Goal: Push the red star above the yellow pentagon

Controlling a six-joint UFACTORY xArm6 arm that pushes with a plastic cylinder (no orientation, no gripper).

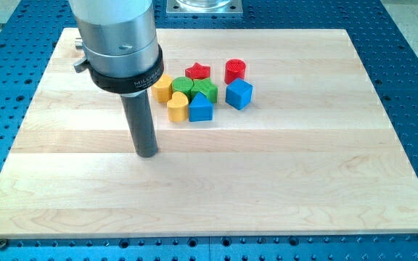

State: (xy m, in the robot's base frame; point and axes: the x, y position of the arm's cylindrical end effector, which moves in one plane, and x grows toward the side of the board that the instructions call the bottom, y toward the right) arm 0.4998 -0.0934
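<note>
A: Surface, camera view: pale wooden board (281, 181) of glued planks, filling most of the frame; blue perforated metal bench (412, 80) around it; a grey metal fitting at the top edge, centre.

B: Tool?

A: One dark rod under a wide silver collar, upper left of centre. My tip (147, 154) rests on bare wood, lower left of the block cluster and apart from every block. No jaws exist on this rig, so nothing opens, closes or is held.

B: Task items?

A: Red star (197, 71), at the top of the cluster, centre frame. Yellow pentagon (164, 88), at the cluster's left edge, just below and left of the star.

B: Other stock?

A: Red cylinder (235, 70), to the star's right. Two green blocks (195, 88), shapes unclear, packed directly under the star. Second yellow block (178, 106), rounded. Blue block (201, 107) beside it. Blue cube (239, 93), at the cluster's right.

B: Risks?

A: Judged as follows. The cluster is tight: an approach from below would shove the greens and yellows along with the star. The star needs only a short leftward nudge; an overlong push from its right could run it past the pentagon. The collar hides part of the pentagon's side, so contact there is hard to check.
</note>
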